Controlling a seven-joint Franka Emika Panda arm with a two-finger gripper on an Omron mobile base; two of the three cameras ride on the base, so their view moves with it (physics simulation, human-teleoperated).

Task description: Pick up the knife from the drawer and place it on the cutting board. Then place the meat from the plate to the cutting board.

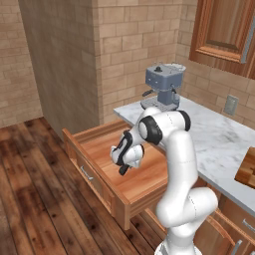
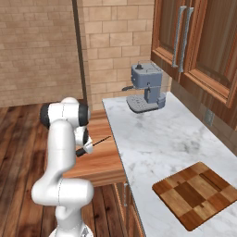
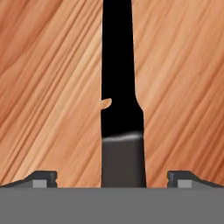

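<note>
Black-handled, with a narrow blade that reads dark from above, the small kitchen knife is seen lying flat on the floor of the pulled-out reddish-brown wooden drawer. It is centred directly below the two-finger gripper, whose jaws are spread wide on either side of the handle and grasp nothing. The knife's long axis runs across the line between the fingertips, so a straight descent should bracket the handle.

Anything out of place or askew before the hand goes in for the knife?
Nothing stands out. The knife lies flat on the floor of the open drawer, centred between the open hand's fingertips. The cutting board sits flat and bare on the counter.
</note>
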